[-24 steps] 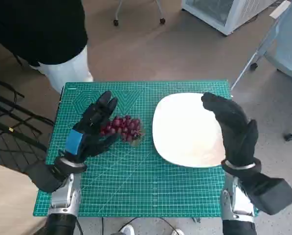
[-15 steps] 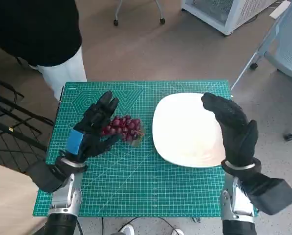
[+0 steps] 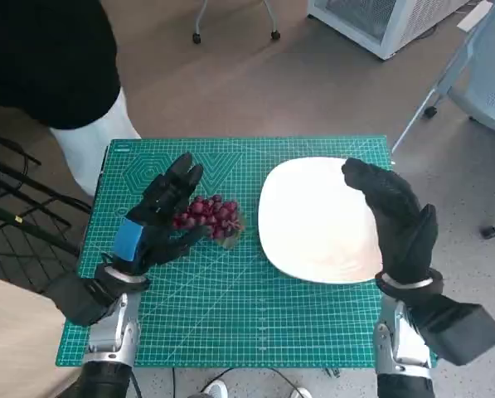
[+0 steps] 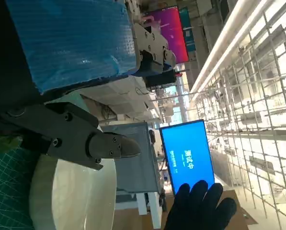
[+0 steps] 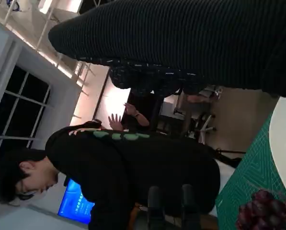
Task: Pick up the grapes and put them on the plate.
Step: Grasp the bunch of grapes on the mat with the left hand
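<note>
A bunch of dark red grapes (image 3: 211, 217) lies on the green cutting mat (image 3: 230, 307), left of the white plate (image 3: 309, 224). My left hand (image 3: 157, 220) hovers above and just left of the bunch, fingers and thumb apart, not closed round it. My right hand (image 3: 396, 217) hovers over the plate's right rim with fingers spread and nothing in it. The right wrist view shows the grapes (image 5: 265, 212) beside the plate's rim (image 5: 282, 139). In the left wrist view the black fingers (image 4: 85, 140) stand over the plate (image 4: 71, 196), with the gloved right hand (image 4: 200, 209) beyond.
A person in a black top and white trousers (image 3: 60, 75) stands at the mat's far left corner. A chair base (image 3: 235, 21) and a white cabinet (image 3: 380, 21) stand on the floor behind the table. A black rack (image 3: 15, 215) is at the left.
My left hand has stayed in place by the grapes. The person behind the table has shifted to the left. The right hand has stayed put.
</note>
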`<action>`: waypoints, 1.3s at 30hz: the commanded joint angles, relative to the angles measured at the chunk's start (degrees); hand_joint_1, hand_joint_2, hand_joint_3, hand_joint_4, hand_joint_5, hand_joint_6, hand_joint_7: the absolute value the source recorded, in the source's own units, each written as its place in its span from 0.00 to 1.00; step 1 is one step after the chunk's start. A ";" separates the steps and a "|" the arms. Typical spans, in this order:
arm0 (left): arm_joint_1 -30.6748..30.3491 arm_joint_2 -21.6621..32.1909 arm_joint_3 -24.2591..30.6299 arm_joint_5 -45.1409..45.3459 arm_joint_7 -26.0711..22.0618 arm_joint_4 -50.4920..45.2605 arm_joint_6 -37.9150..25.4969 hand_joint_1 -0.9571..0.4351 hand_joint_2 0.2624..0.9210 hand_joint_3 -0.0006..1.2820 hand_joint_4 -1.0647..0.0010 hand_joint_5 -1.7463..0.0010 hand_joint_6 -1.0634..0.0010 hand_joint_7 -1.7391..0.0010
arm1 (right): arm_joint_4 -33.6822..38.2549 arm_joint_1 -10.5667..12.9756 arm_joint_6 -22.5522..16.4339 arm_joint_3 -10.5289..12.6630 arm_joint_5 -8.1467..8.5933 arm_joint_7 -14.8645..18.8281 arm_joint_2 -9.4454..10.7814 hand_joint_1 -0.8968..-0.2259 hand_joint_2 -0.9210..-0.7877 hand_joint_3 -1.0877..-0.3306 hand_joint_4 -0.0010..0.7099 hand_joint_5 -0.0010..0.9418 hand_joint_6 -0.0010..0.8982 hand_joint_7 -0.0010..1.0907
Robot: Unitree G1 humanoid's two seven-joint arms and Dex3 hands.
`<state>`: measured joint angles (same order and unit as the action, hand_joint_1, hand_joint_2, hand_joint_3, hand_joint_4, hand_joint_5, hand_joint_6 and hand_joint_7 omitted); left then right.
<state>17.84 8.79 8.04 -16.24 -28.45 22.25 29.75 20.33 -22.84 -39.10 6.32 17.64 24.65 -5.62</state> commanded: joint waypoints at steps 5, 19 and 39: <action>-0.53 -0.11 -0.31 -0.29 -0.14 -0.75 -0.47 0.49 1.00 0.21 0.76 1.00 0.70 1.00 | 0.48 1.69 -0.09 0.02 -0.66 0.28 -0.17 0.33 0.00 0.49 0.47 0.00 0.08 0.30; -0.52 0.03 -0.38 -0.33 -0.23 -0.89 -0.64 0.48 1.00 0.21 0.76 1.00 0.69 1.00 | -1.53 2.61 1.31 -0.24 -0.67 -0.48 0.07 0.33 0.00 0.49 0.47 0.00 0.09 0.29; -4.66 11.25 -6.79 53.56 20.48 -20.14 -14.18 0.28 0.86 0.01 0.99 1.00 0.93 1.00 | -3.03 3.17 2.95 -0.13 -0.39 -0.79 0.09 0.33 0.00 0.48 0.46 0.00 0.09 0.29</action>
<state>16.61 14.04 6.00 11.10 -15.67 15.57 26.37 17.26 -21.34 -38.03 6.27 17.71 24.44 -5.63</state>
